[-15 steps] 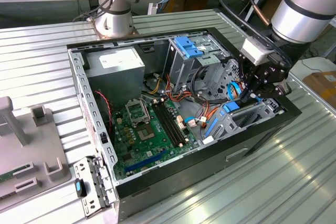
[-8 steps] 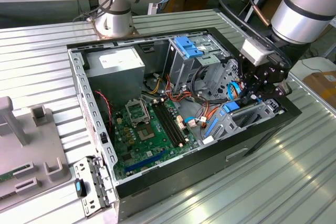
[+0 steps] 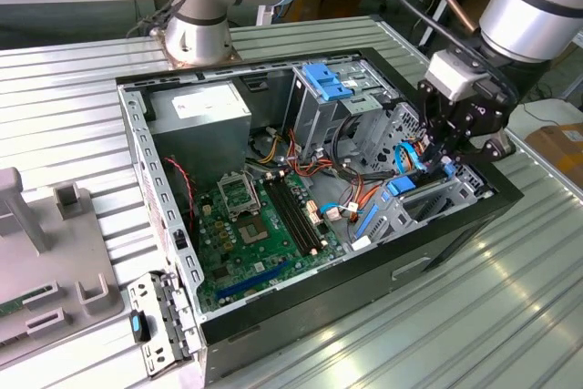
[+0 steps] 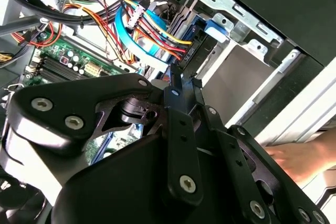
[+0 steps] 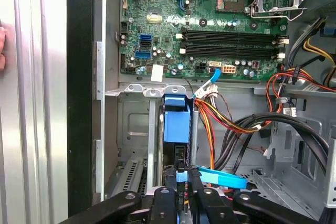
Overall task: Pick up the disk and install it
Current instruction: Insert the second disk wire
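One black metal claw (image 5: pixel 181 182) reaches down into the open black computer case (image 3: pixel 437 252).

We see the flat dark disk with its blue plastic bracket (image 5: pixel 176 121) standing on edge in a grey metal bay, beside orange and red wires (image 5: pixel 210 124). We see the claw's fingers (image 5: pixel 169 190) pressed close around the disk's near edge, pinching it. We see a person's hand (image 4: pixel 304 156) resting outside the case.
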